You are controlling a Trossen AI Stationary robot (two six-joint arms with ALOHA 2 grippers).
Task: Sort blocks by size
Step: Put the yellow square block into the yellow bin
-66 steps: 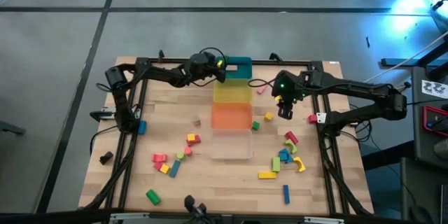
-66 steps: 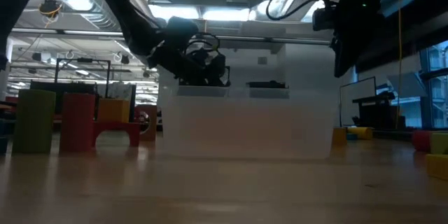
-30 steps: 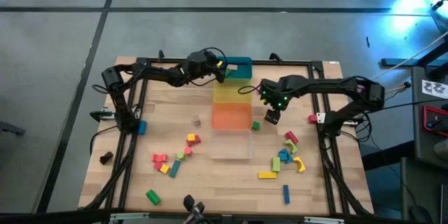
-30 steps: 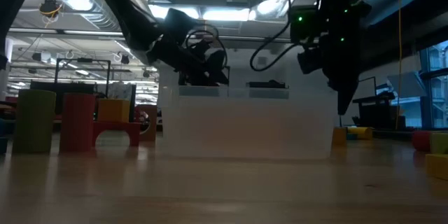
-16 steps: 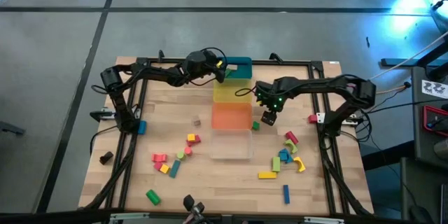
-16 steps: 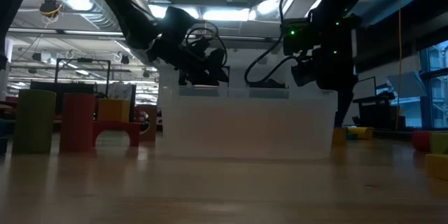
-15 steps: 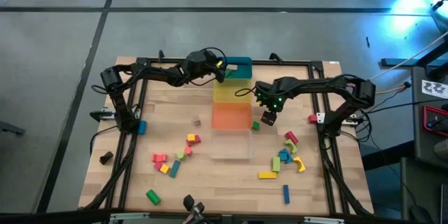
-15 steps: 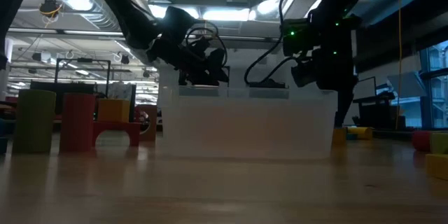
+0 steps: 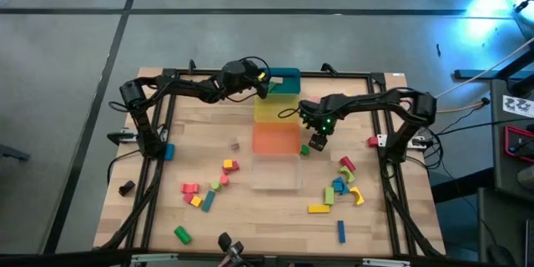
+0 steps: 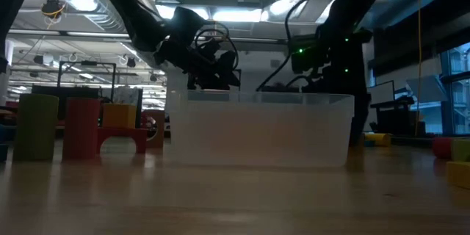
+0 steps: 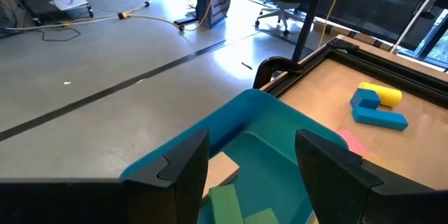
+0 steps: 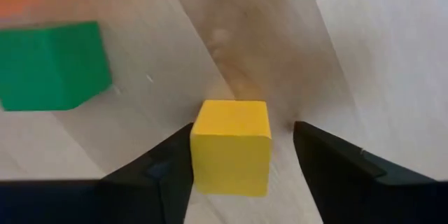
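Note:
A small yellow cube (image 12: 231, 145) rests flat on the wooden table just right of the orange bin (image 9: 275, 139). My right gripper (image 12: 241, 147) points straight down over it, open, one finger on each side. A green cube (image 12: 54, 66) lies close by. My left gripper (image 11: 248, 175) hovers open above the teal bin (image 11: 280, 140) at the far edge; a tan block (image 11: 220, 164) and green blocks (image 11: 227, 203) lie in that bin. In the low view the right gripper's fingers show at the clear bin's right edge. My right gripper comes down from above, with the yellow cube standing on the table between its fingers. One finger (image 12: 164, 164) lies right at the cube's side (image 12: 197, 147); I cannot tell whether it touches. The other finger (image 12: 329, 161) stands clear of the cube.
Teal (image 9: 284, 78), yellow (image 9: 275, 108), orange and clear (image 9: 275, 171) bins form a row down the table's middle. Loose blocks lie at the near left (image 9: 204, 190) and near right (image 9: 342, 185). A blue and a yellow block (image 11: 376, 103) lie at the far right.
My right gripper has come down toward the table and a little toward the orange bin, ending around the yellow cube; in the low view it has sunk at the clear bin's right edge. The blocks have kept their places.

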